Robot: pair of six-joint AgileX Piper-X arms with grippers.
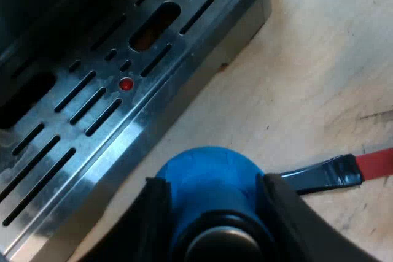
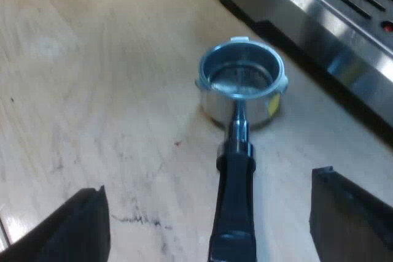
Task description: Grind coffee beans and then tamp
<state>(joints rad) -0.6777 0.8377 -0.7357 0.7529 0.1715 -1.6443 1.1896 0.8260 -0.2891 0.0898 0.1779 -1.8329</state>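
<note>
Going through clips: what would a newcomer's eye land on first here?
First, the blue tamper, gripped in the left tool beside the machine's slotted steel tray. Next, the metal holder lying on the wooden table near the machine's base, its dark handle running between the right tool's open fingers, touching neither.

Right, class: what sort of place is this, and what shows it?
Likely a coffee-making bench: an espresso machine, a loose metal holder on the wooden table, and a blue tamper in the left tool.
</note>
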